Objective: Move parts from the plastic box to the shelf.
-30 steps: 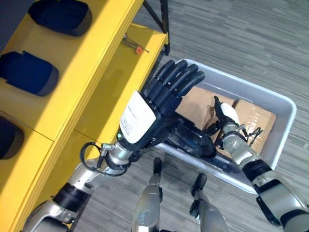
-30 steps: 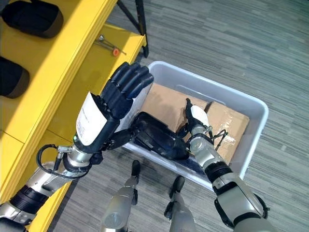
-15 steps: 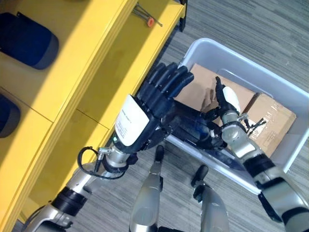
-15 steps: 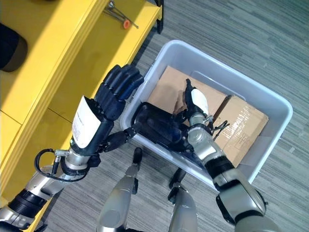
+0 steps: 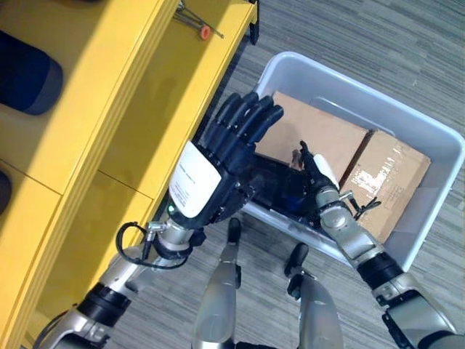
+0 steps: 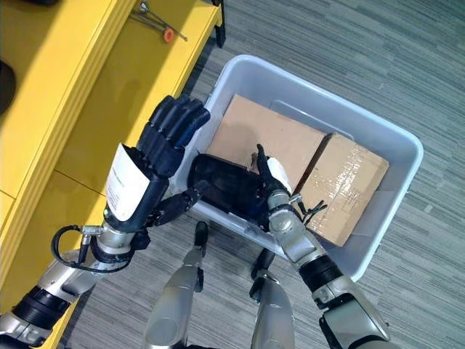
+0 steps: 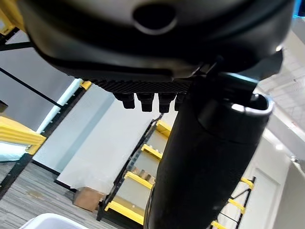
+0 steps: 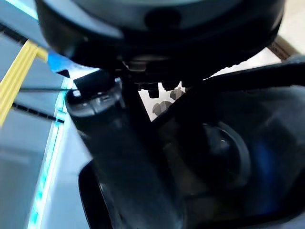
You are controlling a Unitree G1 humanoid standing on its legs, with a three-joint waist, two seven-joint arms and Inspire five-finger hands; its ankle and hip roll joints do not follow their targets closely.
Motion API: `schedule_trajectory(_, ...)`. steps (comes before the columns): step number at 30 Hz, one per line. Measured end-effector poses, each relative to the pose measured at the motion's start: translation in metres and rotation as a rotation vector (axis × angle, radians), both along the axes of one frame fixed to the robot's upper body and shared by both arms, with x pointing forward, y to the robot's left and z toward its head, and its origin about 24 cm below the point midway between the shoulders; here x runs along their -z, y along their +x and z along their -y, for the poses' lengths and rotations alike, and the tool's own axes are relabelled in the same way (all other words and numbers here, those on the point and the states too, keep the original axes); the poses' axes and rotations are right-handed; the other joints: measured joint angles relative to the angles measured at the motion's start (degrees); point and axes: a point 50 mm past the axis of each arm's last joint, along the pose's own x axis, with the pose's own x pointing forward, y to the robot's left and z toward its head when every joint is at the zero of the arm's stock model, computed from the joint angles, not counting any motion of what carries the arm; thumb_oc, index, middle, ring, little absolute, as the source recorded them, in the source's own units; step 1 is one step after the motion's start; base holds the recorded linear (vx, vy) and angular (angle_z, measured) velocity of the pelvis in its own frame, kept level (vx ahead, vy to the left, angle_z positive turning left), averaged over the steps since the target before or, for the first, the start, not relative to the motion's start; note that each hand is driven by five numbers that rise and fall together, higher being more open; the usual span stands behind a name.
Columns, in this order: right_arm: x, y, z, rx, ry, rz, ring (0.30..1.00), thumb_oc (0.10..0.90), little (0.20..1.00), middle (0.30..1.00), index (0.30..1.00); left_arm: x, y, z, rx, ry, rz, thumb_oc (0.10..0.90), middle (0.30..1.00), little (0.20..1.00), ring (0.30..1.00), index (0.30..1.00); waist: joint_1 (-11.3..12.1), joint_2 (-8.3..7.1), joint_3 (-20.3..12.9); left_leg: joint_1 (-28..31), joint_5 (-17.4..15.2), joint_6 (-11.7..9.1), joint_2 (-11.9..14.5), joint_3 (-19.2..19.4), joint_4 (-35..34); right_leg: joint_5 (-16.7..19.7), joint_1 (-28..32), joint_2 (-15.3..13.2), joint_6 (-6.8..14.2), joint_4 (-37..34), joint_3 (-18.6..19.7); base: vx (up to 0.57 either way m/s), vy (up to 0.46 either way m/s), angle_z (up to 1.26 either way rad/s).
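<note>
The right hand [image 6: 270, 190] sits at the centre of the right eye view, pressed against the near end of a black, moulded plastic part [image 6: 221, 185]. Its white-covered back shows above the part, and its own wrist view shows the dark shell close against the palm. Whether the fingers truly close round the part cannot be told, since they lie under it.

The left hand [image 5: 218, 166] is raised just left of centre, fingers straight and together, back towards the camera. It is released and holds nothing, with its thumb reaching towards the part's other end.

The part lies just inside the near-left rim of the pale grey plastic box [image 5: 436, 142], beside two brown cardboard cartons [image 6: 280, 142].

The yellow metal shelf [image 5: 131, 87] fills the upper left of the frame; a dark blue padded part [image 5: 25, 73] already rests on it.

To do this lift well, the left hand would likely need to come under the free end, so both hands share the load. The part should clear the rim level, without catching the carton edge.
</note>
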Motion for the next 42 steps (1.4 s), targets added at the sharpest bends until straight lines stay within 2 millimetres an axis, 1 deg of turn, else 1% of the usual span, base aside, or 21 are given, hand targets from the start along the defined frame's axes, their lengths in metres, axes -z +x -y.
schedule_trajectory(1, 0.0, 0.0, -0.003, -0.004, -0.016, 0.002, 0.753, 0.724, 0.753, 0.753, 0.753, 0.0, 0.001, 0.0, -0.007, 0.006, -0.001, 0.9, 1.0, 1.0, 1.0, 1.0, -0.2, -0.27, 0.1, -0.4, 0.0, 0.0, 0.1, 0.2, 0.2, 0.1, -0.6, 0.1, 0.0, 0.0, 0.2, -0.02, 0.026, -0.09)
schedule_trajectory(2, 0.001, -0.001, -0.004, -0.005, -0.041, -0.001, 0.583, 0.602, 0.583, 0.583, 0.583, 0.001, 0.002, 0.002, -0.017, 0.018, 0.006, 0.9, 1.0, 1.0, 1.0, 1.0, -0.4, -0.3, 0.1, -0.8, 0.0, 0.0, 0.1, 0.3, 0.2, 0.2, -1.0, 0.1, 0.0, 0.0, 0.4, -0.02, 0.015, -0.1)
schedule_trajectory(3, 0.003, -0.002, -0.007, -0.016, -0.076, -0.009, 0.3, 0.4, 0.3, 0.3, 0.3, 0.002, 0.002, 0.003, -0.011, 0.02, 0.003, 0.9, 1.0, 1.0, 1.0, 1.0, -0.4, -0.31, 0.1, -1.0, 0.0, 0.0, 0.1, 0.3, 0.2, 0.2, -1.3, 0.2, 0.0, 0.0, 0.6, -0.03, 0.012, -0.08)
schedule_trajectory(5, 0.002, -0.003, -0.009, -0.018, -0.112, 0.012, 0.3, 0.4, 0.3, 0.3, 0.3, 0.003, 0.001, 0.005, -0.004, 0.028, 0.003, 0.9, 1.0, 1.0, 1.0, 1.0, -0.6, -0.31, 0.1, -1.3, 0.0, 0.0, 0.3, 0.2, 0.2, 0.2, -1.6, 0.3, -0.1, 0.0, 0.6, -0.01, 0.005, -0.02)
schedule_trajectory(7, -0.005, 0.0, -0.009, -0.006, -0.129, 0.039, 0.3, 0.4, 0.3, 0.3, 0.3, 0.003, 0.001, 0.006, -0.004, 0.029, 0.0, 0.9, 1.0, 1.0, 1.0, 1.0, -1.0, -0.32, 0.1, -1.4, 0.0, 0.0, 0.4, 0.2, 0.3, 0.2, -1.6, 0.4, -0.1, 0.0, 0.5, 0.0, 0.0, 0.0)
schedule_trajectory(10, -0.017, 0.015, -0.007, 0.015, -0.164, 0.049, 0.3, 0.4, 0.3, 0.3, 0.3, 0.003, 0.002, 0.005, -0.011, 0.028, 0.003, 0.9, 1.0, 1.0, 1.0, 1.0, -1.3, -0.28, 0.1, -1.4, 0.0, 0.0, 0.4, 0.1, 0.4, 0.2, -1.6, 0.5, -0.1, 0.1, 0.5, 0.0, -0.011, 0.01)
schedule_trajectory(12, -0.025, 0.026, -0.002, 0.027, -0.194, 0.036, 0.3, 0.4, 0.3, 0.3, 0.3, 0.003, 0.003, 0.005, -0.013, 0.028, 0.003, 0.9, 1.0, 1.0, 1.0, 1.0, -0.8, -0.26, 0.0, -1.6, 0.1, -0.1, 0.4, 0.0, 0.5, 0.2, -1.6, 0.4, -0.1, 0.1, 0.2, -0.01, -0.052, 0.05)
schedule_trajectory(13, -0.027, 0.029, 0.0, 0.027, -0.196, 0.01, 0.3, 0.4, 0.3, 0.3, 0.3, 0.003, 0.003, 0.005, -0.012, 0.03, 0.003, 0.9, 1.0, 1.0, 1.0, 1.0, 0.1, -0.25, 0.0, -1.7, 0.1, -0.1, 0.5, -0.1, 0.5, 0.1, -1.7, 0.4, -0.1, 0.1, 0.0, 0.01, -0.061, 0.08)
schedule_trajectory(16, -0.016, 0.04, 0.014, 0.076, -0.178, -0.092, 0.3, 0.4, 0.3, 0.3, 0.3, 0.004, 0.005, 0.004, -0.012, 0.042, 0.002, 0.9, 1.0, 1.0, 1.0, 1.0, 1.7, -0.25, 0.0, -1.9, 0.2, -0.4, 0.5, -0.9, 0.5, -0.4, -1.6, 0.3, -0.2, 0.9, -0.9, 0.0, -0.065, 0.14)
schedule_trajectory(20, -0.008, 0.048, 0.021, 0.138, -0.1, -0.119, 0.3, 0.4, 0.3, 0.3, 0.3, 0.004, 0.003, 0.005, 0.019, 0.065, 0.018, 0.9, 1.0, 1.0, 1.0, 1.0, 1.8, -0.18, -0.1, -1.7, 0.4, -0.6, 0.4, -1.5, 1.1, -0.5, -1.0, 0.2, -0.2, 1.3, -1.3, -0.01, -0.01, 0.05)
schedule_trajectory(23, -0.005, 0.05, 0.023, 0.158, -0.087, -0.107, 0.3, 0.4, 0.3, 0.3, 0.3, 0.004, 0.002, 0.007, 0.039, 0.077, 0.023, 0.9, 1.0, 1.0, 1.0, 1.0, 1.9, 0.09, -0.3, -1.2, 0.4, -0.6, 0.4, -1.5, 1.3, -0.4, -0.6, 0.1, -0.3, 1.5, -1.2, 0.0, 0.0, 0.0)
schedule_trajectory(25, 0.003, 0.047, 0.026, 0.176, -0.07, -0.119, 0.3, 0.4, 0.3, 0.3, 0.3, 0.004, 0.001, 0.007, 0.043, 0.083, 0.025, 0.9, 1.0, 1.0, 1.0, 1.0, 2.2, 0.31, -0.4, -0.4, 0.4, -0.6, 0.4, -1.5, 1.3, -0.4, 0.3, 0.0, -0.3, 1.6, -1.2, 0.0, -0.038, 0.0)
schedule_trajectory(26, 0.003, 0.047, 0.026, 0.179, -0.068, -0.118, 0.3, 0.4, 0.3, 0.3, 0.3, 0.004, 0.001, 0.007, 0.043, 0.083, 0.026, 0.9, 1.0, 1.0, 1.0, 1.0, 2.2, 0.32, -0.4, -0.2, 0.4, -0.6, 0.4, -1.5, 1.3, -0.4, 0.4, 0.0, -0.3, 1.5, -1.2, 0.02, -0.053, 0.0)
schedule_trajectory(27, 0.011, 0.044, 0.031, 0.204, -0.029, -0.12, 0.3, 0.4, 0.3, 0.3, 0.3, 0.004, 0.001, 0.006, 0.045, 0.088, 0.03, 0.9, 1.0, 1.0, 1.0, 1.0, 3.0, 0.4, -0.4, 1.2, 0.4, -0.6, 0.4, -1.3, 1.3, -0.3, 1.8, 0.1, -0.4, 1.2, -1.0, 0.03, -0.039, 0.0)
schedule_trajectory(29, 0.021, 0.038, 0.036, 0.228, 0.001, -0.138, 0.3, 0.4, 0.3, 0.3, 0.3, 0.004, 0.001, 0.004, 0.035, 0.091, 0.031, 0.9, 1.0, 1.0, 1.0, 1.0, 3.2, 0.5, -0.4, 3.4, 0.3, -0.6, 0.4, -1.4, 1.0, -0.2, 4.5, 0.3, -0.3, 0.1, -0.9, 0.04, -0.047, 0.0)
schedule_trajectory(30, 0.029, 0.03, 0.04, 0.239, 0.026, -0.145, 0.3, 0.4, 0.3, 0.3, 0.3, 0.003, -0.001, 0.001, 0.026, 0.1, 0.044, 0.9, 1.0, 1.0, 1.0, 1.0, 3.0, 0.5, -0.4, 6.1, 0.0, -0.6, 0.4, -1.2, 0.1, -0.1, 7.2, 0.5, -0.2, -1.4, -0.8, 0.04, -0.05, -0.04)
schedule_trajectory(33, 0.035, 0.018, 0.045, 0.231, 0.026, -0.133, 0.3, 0.4, 0.3, 0.3, 0.3, 0.002, -0.002, 0.0, 0.028, 0.098, 0.046, 0.9, 1.0, 1.0, 1.0, 1.0, 3.0, 0.5, -0.4, 9.6, -0.6, -0.5, 0.6, -0.6, -0.2, 0.8, 11.6, 1.0, 0.1, -3.9, -0.8, 0.09, -0.039, -0.07)
schedule_trajectory(37, 0.031, 0.003, 0.05, 0.194, -0.098, -0.07, 0.3, 0.4, 0.3, 0.3, 0.3, -0.002, -0.01, -0.004, 0.03, 0.113, 0.061, 0.9, 1.0, 1.0, 1.0, 1.0, 2.0, 0.29, -0.5, 14.5, -1.5, -0.5, 0.7, 0.1, -1.8, 3.0, 18.2, 1.9, 0.5, -9.7, -0.6, 0.15, -0.016, -0.07)
schedule_trajectory(39, 0.022, -0.002, 0.057, 0.187, -0.123, -0.037, 0.3, 0.4, 0.3, 0.3, 0.3, -0.005, -0.014, -0.006, 0.045, 0.133, 0.073, 0.9, 1.0, 1.0, 1.0, 1.0, 1.4, 0.16, -0.6, 17.4, -1.8, -0.3, 0.6, 0.5, -2.6, 4.3, 22.0, 2.2, 0.8, -12.7, -0.5, 0.19, -0.033, -0.06)
schedule_trajectory(40, 0.018, -0.004, 0.061, 0.19, -0.12, -0.029, 0.3, 0.4, 0.3, 0.3, 0.3, -0.006, -0.016, -0.007, 0.049, 0.135, 0.075, 0.9, 1.0, 1.0, 1.0, 1.0, 1.4, -0.02, -0.7, 18.7, -1.9, -0.3, 0.6, 0.9, -2.8, 4.7, 23.6, 2.3, 0.9, -13.9, -0.3, 0.28, -0.037, -0.16)
schedule_trajectory(42, 0.016, -0.005, 0.074, 0.209, -0.1, -0.052, 0.3, 0.4, 0.3, 0.3, 0.3, -0.003, -0.022, -0.01, 0.067, 0.151, 0.042, 0.9, 1.0, 1.0, 1.0, 1.0, 0.9, -3.19, -4.6, 21.4, -3.1, -0.6, 0.7, 1.8, -3.0, 5.4, 27.1, 2.9, 0.9, -17.1, 0.3, 0.3, -0.014, -0.17)
